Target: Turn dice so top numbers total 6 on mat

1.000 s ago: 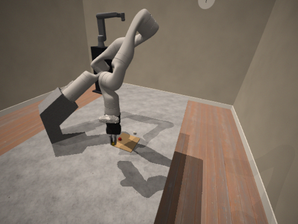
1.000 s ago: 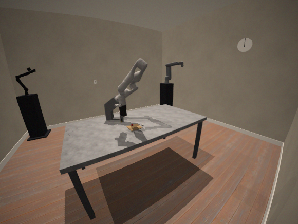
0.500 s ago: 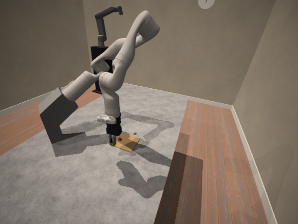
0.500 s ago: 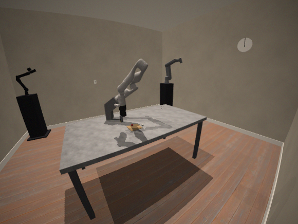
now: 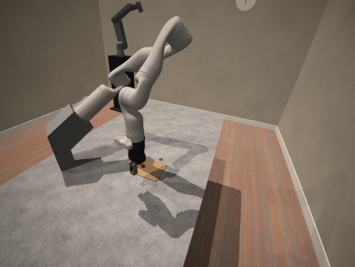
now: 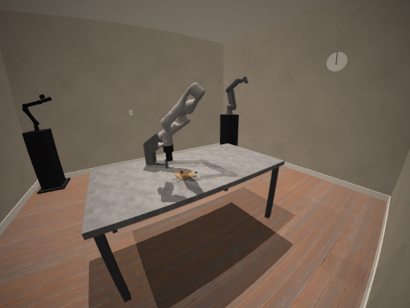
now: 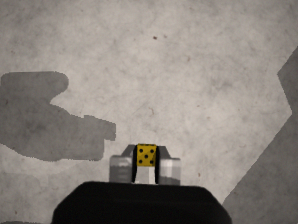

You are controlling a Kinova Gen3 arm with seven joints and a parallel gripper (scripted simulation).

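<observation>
Wrist view shows the gripper (image 7: 145, 169) closed on a yellow die (image 7: 146, 155), pinched by two opposite sides between dark fingers, with a face of black pips turned toward the camera; I read about five, but the blur keeps me from being sure. Below it lies only grey table (image 7: 200, 75), so the die hangs off the mat. From the top view the gripper (image 5: 132, 170) stands just beside the near-left edge of the tan mat (image 5: 156, 172), a red die (image 5: 142, 165) rests on the mat, and a white die (image 5: 160, 158) sits on the table just beyond the mat's far edge, apart from it. The step in hand looks like reorienting and placing the yellow die. To do it well, I would settle which face must end up on top before lowering, carry the die sideways until it is wholly over the mat and well apart from the red die, bring it down with one face flat to the mat, and open only once it bears weight, so it does not tip onto an edge or drag the mat. The white die would still need bringing onto the mat. No brand, label or writing is legible anywhere; the pips are the only markings.
</observation>
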